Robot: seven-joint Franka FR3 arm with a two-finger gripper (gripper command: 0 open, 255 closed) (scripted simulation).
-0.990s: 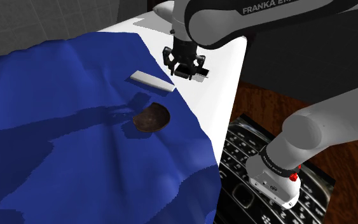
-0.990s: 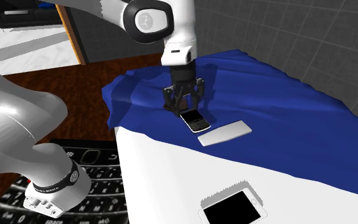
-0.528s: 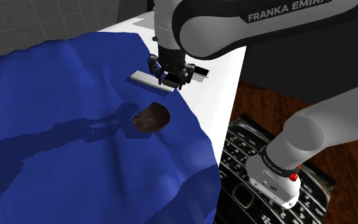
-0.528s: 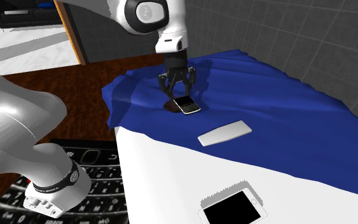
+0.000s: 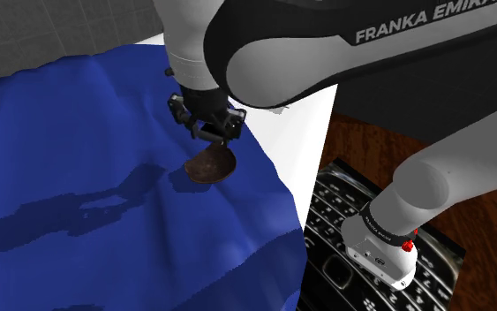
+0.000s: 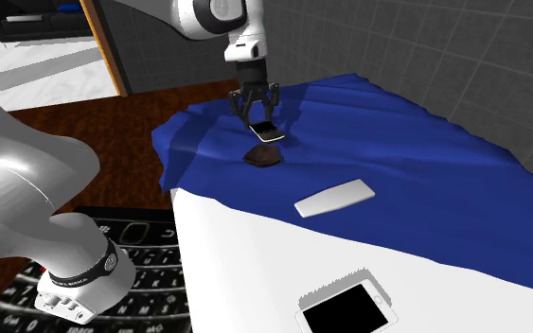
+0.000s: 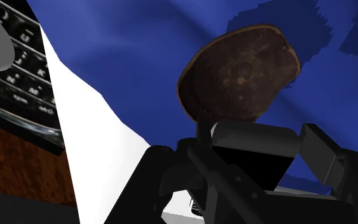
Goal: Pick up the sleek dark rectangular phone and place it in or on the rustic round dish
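1. Gripper (image 6: 257,113) hangs over the blue cloth (image 6: 416,151), its 2 black fingers (image 7: 327,156) drawn in narrow and clamped on the dark rectangular phone (image 6: 264,131).
2. Phone and fingers are in the air, the phone tilted, directly above the brown round dish (image 6: 263,157) and apart from it.
3. Dish rests on the blue cloth near the cloth's edge, close to the bare white tabletop (image 6: 255,255). In the wrist view its rough brown hollow lies just beyond the gripper and the phone.
4. Slab (image 6: 334,198), flat and white, lies where cloth meets tabletop, apart from the dish toward the second exterior view's right.
5. Second phone (image 6: 346,307), white-framed with a black screen, lies flat on the tabletop, well apart from the slab.
6. Stand (image 5: 343,221) at the shoulder view's lower right carries a phone-keypad pattern under the arm's base.
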